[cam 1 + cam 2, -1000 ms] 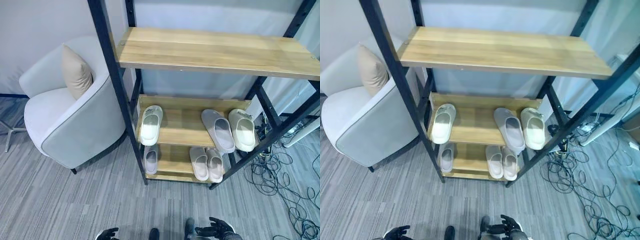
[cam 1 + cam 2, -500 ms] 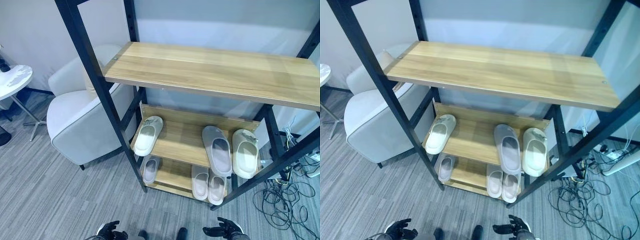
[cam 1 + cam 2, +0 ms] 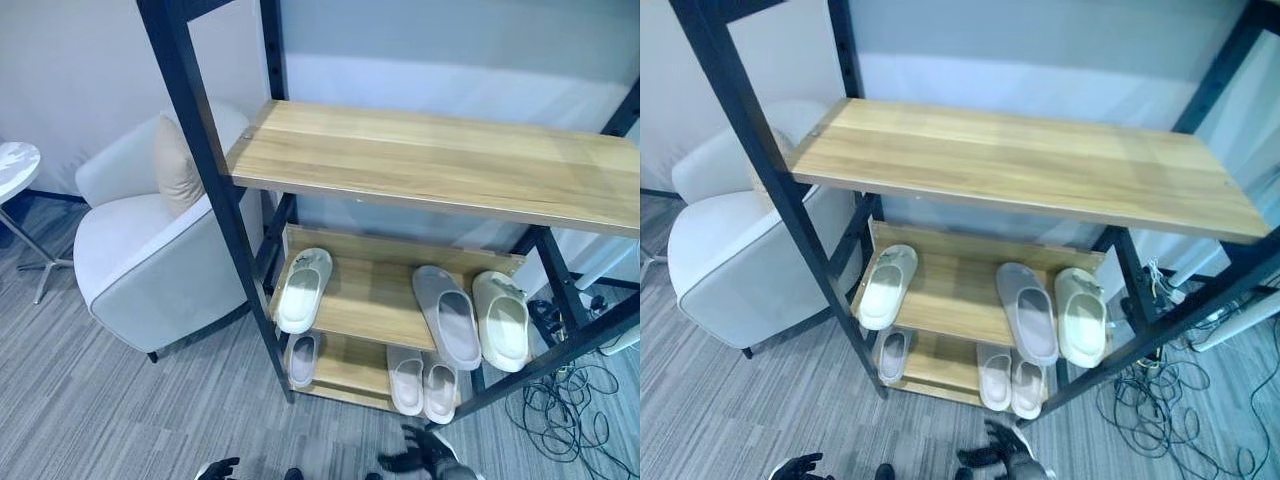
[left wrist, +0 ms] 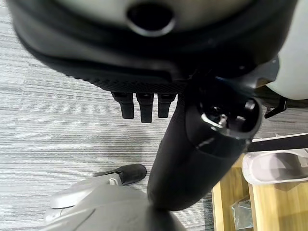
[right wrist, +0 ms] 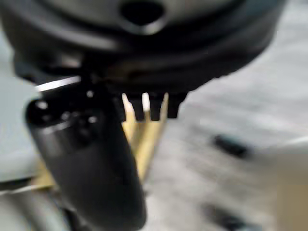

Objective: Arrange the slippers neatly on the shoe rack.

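You have the shoe rack (image 3: 420, 160) filling the middle and right of the frame, a black frame with wooden shelves. On the middle shelf (image 3: 370, 300), just right of centre, a cream slipper (image 3: 304, 290) lies at the left end, well apart from a grey slipper (image 3: 447, 316) and a second cream slipper (image 3: 503, 320) that sit side by side at the right end. Below it, on the bottom shelf (image 3: 350, 368), a small grey slipper (image 3: 302, 358) is at the left and a pale pair of slippers (image 3: 423, 380) lies close together at the right. Your left hand (image 3: 218, 468) sits at the bottom edge left of centre and your right hand (image 3: 420, 462) at the bottom edge right of centre; both are empty with fingers relaxed and spread, clear of the rack. A light armchair (image 3: 150, 260) with a beige cushion (image 3: 176, 166) stands at the left of the frame beside the rack, on the grey striped carpet (image 3: 90, 410). Loose cables (image 3: 570, 410) lie at the lower right
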You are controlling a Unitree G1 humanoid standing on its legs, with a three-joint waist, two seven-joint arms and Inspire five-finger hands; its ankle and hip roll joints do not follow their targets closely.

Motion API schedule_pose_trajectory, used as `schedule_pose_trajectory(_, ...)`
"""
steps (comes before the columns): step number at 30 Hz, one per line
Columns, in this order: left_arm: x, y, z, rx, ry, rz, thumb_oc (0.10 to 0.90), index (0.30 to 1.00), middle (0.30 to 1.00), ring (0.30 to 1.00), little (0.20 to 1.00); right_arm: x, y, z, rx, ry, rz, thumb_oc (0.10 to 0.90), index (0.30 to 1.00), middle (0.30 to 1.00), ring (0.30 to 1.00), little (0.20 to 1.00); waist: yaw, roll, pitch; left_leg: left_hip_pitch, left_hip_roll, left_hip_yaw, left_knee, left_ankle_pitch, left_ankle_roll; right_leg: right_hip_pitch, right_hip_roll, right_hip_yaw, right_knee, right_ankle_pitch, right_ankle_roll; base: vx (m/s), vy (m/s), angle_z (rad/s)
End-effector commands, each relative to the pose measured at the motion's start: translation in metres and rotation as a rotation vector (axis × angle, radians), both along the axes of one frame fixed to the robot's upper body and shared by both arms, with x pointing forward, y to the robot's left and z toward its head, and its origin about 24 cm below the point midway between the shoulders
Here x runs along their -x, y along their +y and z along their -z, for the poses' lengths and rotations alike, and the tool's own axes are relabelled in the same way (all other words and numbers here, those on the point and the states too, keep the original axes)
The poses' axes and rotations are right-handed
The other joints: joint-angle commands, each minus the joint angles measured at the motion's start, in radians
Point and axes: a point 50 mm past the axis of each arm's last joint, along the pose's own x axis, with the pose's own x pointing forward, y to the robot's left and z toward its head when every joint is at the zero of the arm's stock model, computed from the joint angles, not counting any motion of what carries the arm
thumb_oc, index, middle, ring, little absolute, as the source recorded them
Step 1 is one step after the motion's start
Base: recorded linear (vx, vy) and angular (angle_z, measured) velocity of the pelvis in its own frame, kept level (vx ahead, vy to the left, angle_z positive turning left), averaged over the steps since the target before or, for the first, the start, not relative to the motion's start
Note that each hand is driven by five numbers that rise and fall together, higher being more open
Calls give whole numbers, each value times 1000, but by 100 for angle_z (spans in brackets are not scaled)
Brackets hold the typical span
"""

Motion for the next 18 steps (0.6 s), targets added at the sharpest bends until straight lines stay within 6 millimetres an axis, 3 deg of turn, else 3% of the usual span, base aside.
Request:
schedule_pose_trajectory(1, -14, -12, 0, 28, -23, 70, 800, 900, 900, 900, 900, -37, 13, -26, -91, -185, -59, 800, 900, 900, 900, 900, 25, 5, 11, -7, -3, -14, 2, -69, -41, 25, 0, 20, 14, -71, 80, 7, 31, 2)
schedule_pose_trajectory(8, -10, -21, 2, 39, -19, 69, 800, 900, 900, 900, 900, -54, 53, -66, -370, -365, -124, 800, 900, 900, 900, 900, 33, 2, 4, 8, 3, -4, 2, -76, -45, 46, -2, 14, 8, -76, 82, 8, 16, 1)
schedule_pose_trajectory(12, -10, -24, 2, 42, -25, 73, 800, 900, 900, 900, 900, -56, 58, -81, -462, -423, -123, 800, 900, 900, 900, 900, 32, 2, 2, 11, 6, -3, 2, -77, -47, 50, -2, 12, 7, -78, 82, 0, 0, 0)
schedule_pose_trajectory(13, -9, -25, 3, 44, -23, 74, 800, 900, 900, 900, 900, -58, 60, -94, -537, -470, -112, 800, 900, 900, 900, 900, 31, 2, 1, 13, 9, -2, 2, -78, -49, 51, -2, 12, 7, -78, 81, 0, 0, 0)
schedule_pose_trajectory(18, -5, -29, 4, 54, -15, 69, 800, 900, 900, 900, 900, -64, 60, -121, -614, -577, -123, 800, 900, 900, 900, 900, 24, 7, -1, 18, 14, 0, 2, -79, -52, 55, -1, 10, 7, -80, 81, 0, 0, 0)
